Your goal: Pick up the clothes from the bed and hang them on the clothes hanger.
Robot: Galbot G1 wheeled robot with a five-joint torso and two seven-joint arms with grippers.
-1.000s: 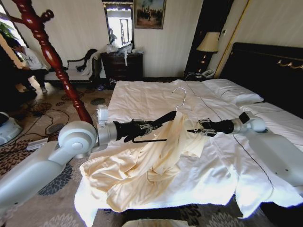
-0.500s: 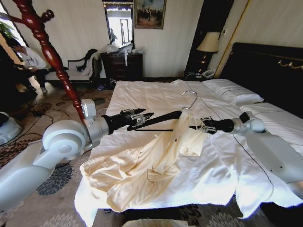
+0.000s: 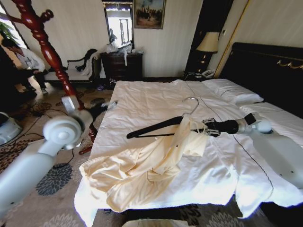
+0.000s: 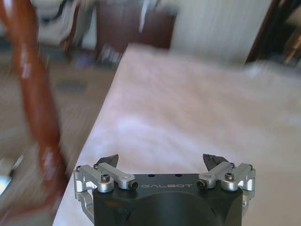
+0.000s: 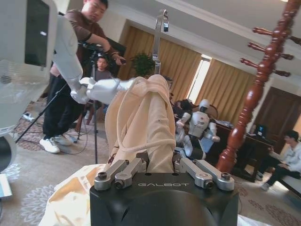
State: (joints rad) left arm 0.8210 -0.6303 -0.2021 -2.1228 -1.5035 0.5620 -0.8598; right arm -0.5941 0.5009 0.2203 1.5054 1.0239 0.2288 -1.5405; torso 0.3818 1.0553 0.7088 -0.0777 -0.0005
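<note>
A hotel-like bedroom: wide bed (image 3: 156, 101), bedside lamp (image 3: 207, 43), framed painting (image 3: 149, 13)

The left arm comes in from the lower left of the head view. Its big round joint sits at the left middle, and the forearm points up and to the right. The left gripper (image 3: 110, 105) is at its far end, left of the middle of the frame. In the left wrist view the left gripper (image 4: 162, 162) has its two fingers spread wide apart with nothing between them.

The right arm comes in from the lower right of the head view and stretches toward the middle. The right gripper (image 3: 204, 126) sits right of the middle. In the right wrist view the right gripper (image 5: 161, 162) has its fingers pinched onto the clothes (image 5: 143, 122).
</note>
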